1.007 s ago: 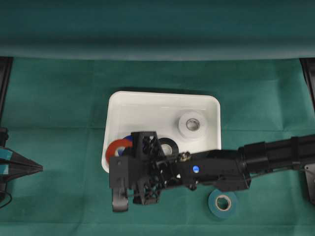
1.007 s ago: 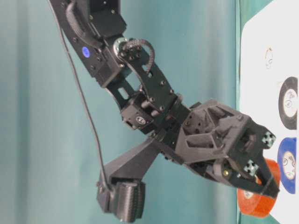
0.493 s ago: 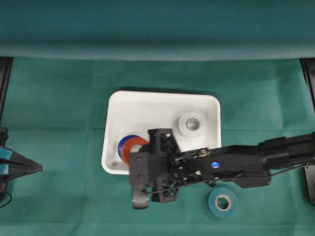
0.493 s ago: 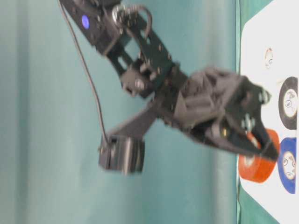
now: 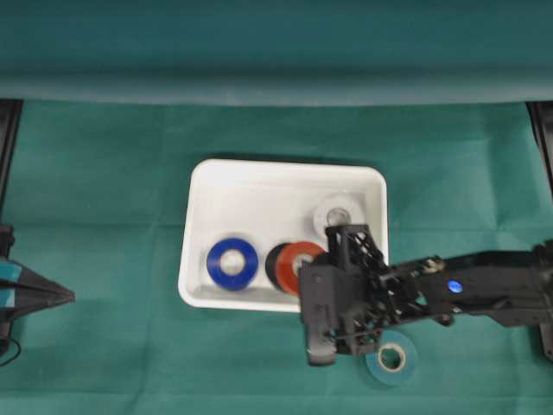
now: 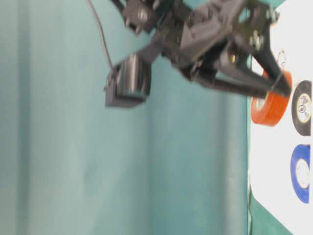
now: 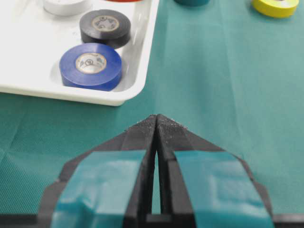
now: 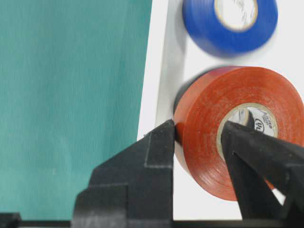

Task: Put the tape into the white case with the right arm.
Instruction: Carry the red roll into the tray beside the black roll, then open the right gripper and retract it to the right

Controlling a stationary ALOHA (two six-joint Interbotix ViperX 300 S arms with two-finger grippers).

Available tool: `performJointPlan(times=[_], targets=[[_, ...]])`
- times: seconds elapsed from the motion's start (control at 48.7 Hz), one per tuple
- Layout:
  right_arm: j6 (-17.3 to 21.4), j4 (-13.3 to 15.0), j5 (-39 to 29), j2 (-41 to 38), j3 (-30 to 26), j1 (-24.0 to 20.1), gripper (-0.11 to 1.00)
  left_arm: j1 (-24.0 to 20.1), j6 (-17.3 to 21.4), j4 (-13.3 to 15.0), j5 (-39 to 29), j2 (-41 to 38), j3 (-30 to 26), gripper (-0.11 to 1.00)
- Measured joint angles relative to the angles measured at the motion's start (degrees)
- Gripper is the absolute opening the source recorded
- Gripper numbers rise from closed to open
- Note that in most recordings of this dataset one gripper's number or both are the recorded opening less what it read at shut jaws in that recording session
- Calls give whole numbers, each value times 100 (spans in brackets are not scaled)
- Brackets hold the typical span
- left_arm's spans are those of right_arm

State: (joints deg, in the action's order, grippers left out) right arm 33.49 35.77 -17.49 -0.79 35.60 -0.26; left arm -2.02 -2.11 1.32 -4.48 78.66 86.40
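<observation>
My right gripper (image 8: pixel 197 137) is clamped on the red tape (image 8: pixel 237 128) — one finger (image 8: pixel 156 156) pressed to the roll's outer face, the other through its core; the roll hangs on edge above the case (image 5: pixel 259 186), not resting on the floor. From overhead the red tape sits just to the right of the black tape (image 5: pixel 278 264), partly covering it; the blue tape (image 5: pixel 232 264) lies flat to the left of both, apart from them; the white tape (image 5: pixel 333 212) lies at the far right corner, half hidden behind my right arm (image 5: pixel 467 290). A teal tape (image 5: pixel 393 356) lies on the green cloth (image 5: pixel 104 173) outside the case, just beside my wrist; a yellow tape (image 7: pixel 278 6) shows at the edge of the left wrist view, also on the cloth. My left gripper (image 7: pixel 156 124) is closed on nothing — tips together, over the cloth, well apart from the case.
</observation>
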Motion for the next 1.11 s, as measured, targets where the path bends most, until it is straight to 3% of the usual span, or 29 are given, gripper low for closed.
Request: performJointPlan(times=[0.411, 0.986, 1.109], targets=[[9, 9, 26, 396, 686, 53, 3, 0, -9, 9, 0, -9, -9, 0], [237, 9, 193, 422, 800, 308, 3, 0, -9, 9, 0, -9, 0, 0], [220, 9, 220, 431, 826, 325, 25, 0, -9, 9, 0, -9, -9, 0]])
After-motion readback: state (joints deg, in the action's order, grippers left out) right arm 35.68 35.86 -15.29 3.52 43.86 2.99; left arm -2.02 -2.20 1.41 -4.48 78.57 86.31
